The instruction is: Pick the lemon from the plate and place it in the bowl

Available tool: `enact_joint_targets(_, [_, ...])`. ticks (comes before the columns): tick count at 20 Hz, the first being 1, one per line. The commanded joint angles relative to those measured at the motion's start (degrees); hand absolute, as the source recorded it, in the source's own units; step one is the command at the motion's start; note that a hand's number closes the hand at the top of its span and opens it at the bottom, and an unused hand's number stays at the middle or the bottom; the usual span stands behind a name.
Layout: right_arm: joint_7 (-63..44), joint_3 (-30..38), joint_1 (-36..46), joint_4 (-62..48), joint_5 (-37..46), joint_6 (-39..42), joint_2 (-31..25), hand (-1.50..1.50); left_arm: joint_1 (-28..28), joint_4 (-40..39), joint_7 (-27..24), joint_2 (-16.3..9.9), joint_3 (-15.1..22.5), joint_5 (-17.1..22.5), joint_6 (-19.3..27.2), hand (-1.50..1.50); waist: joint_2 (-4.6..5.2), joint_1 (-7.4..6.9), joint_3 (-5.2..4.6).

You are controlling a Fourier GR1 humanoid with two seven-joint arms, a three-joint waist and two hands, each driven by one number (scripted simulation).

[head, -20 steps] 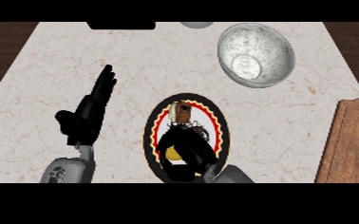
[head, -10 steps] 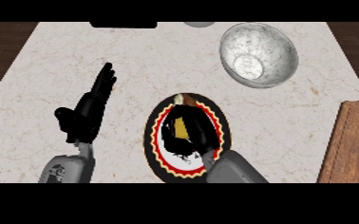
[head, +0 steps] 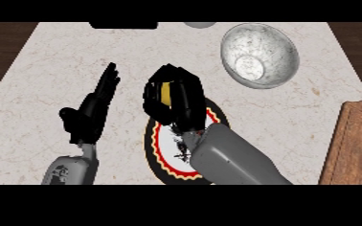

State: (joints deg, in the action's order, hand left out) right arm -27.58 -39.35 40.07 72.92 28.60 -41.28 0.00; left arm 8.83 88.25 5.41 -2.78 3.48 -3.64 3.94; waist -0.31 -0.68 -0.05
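While the right hand (head: pixel 173 100) curls around the yellow lemon (head: pixel 164 94), it sits over the far edge of the plate (head: pixel 164 158), left of the metal bowl (head: pixel 259 55) and apart from it. Lemon shows only between the fingers. Left hand (head: pixel 90 110) rests released, fingers straight, at the left on the marble desk (head: pixel 63 62).

No readable text, label or number shows anywhere.
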Motion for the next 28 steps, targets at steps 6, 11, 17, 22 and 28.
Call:
enact_joint_targets(6, [-32.5, 1.3, 18.6, 3.4, 18.9, 7.3, 0.0, 1.5, -3.4, 2.0, -0.2, -1.2, -1.1, 1.4, -1.3, 0.0, -0.41, 0.61, -0.05])
enact_joint_targets(11, [-31.9, 10.5, 24.5, 0.1, 18.4, 15.4, 0.0, 1.5, -1.0, 0.6, 0.0, -0.6, -1.3, 0.5, -0.4, 0.0, 0.23, 0.38, 0.02])
enact_joint_targets(17, [-33.4, 17.9, 30.1, -3.1, 20.6, 19.0, -1.5, 1.5, -0.2, 1.2, 0.9, -0.6, -1.0, 0.2, -0.5, 0.0, 0.23, 0.38, 0.03])
enact_joint_targets(22, [-26.8, 23.8, 31.4, -9.7, 16.6, 20.5, -4.0, 1.5, 1.1, 0.0, 0.2, 0.2, -0.8, -0.5, 0.2, 0.0, 0.49, 0.15, 0.02])
enact_joint_targets(28, [-26.4, 21.1, 27.4, -14.9, 21.2, 26.7, -10.8, 1.5, -2.2, 2.1, -0.1, -0.6, -0.8, 0.5, -1.3, 0.0, 0.34, 0.33, 0.02])
